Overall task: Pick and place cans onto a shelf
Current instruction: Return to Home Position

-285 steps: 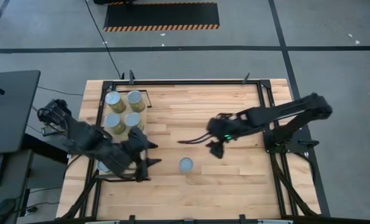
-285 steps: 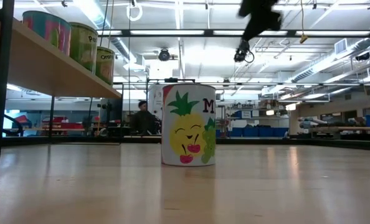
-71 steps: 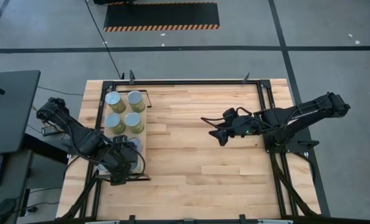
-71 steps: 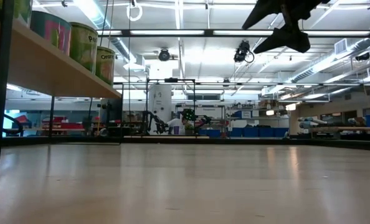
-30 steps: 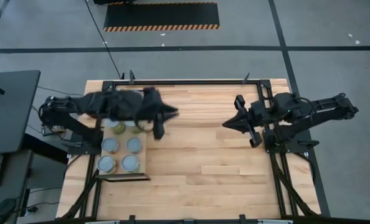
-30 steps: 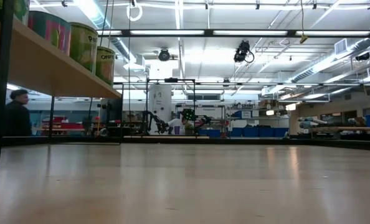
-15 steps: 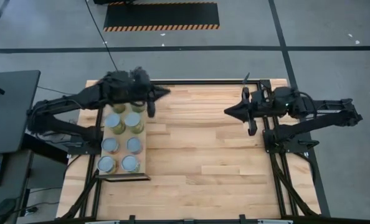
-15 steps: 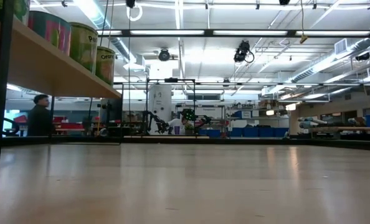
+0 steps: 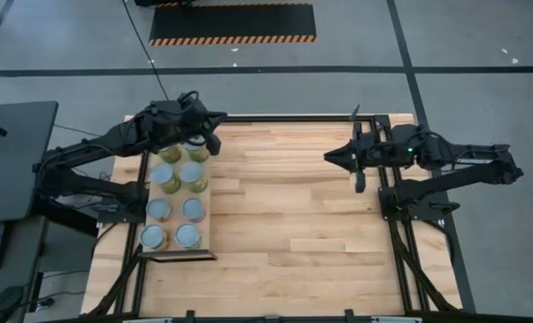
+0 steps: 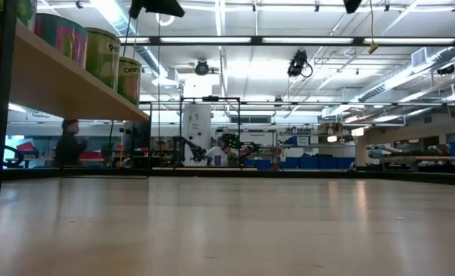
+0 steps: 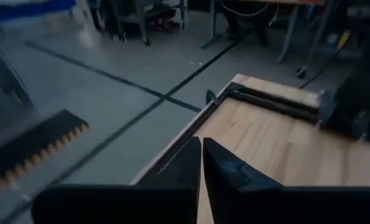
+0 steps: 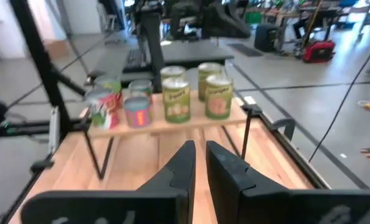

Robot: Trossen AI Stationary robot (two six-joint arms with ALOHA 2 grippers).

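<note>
**Q:** How will the cans (image 9: 192, 209) handle, and where should they be gripped?

**A:** Treat them as rigid tins with smooth walls. They are probably weighty if full and may slip under a light pinch. Close across the side wall at mid-height, never on the shiny lid.

**Q:** What does the shelf (image 9: 177, 193) hold?

**A:** You will find the cans upright on it in two rows, at the table's (image 9: 293, 224) left side. Six tops show plainly. The far pair sits partly under the left arm. No can shows off the shelf.

**Q:** And the grippers?

**A:** The left gripper (image 9: 208, 136) hangs over the shelf's far end. The right gripper (image 12: 200, 147) hangs well apart at the table's right edge. On both, the jaws are pressed almost together and hold nothing.
</note>
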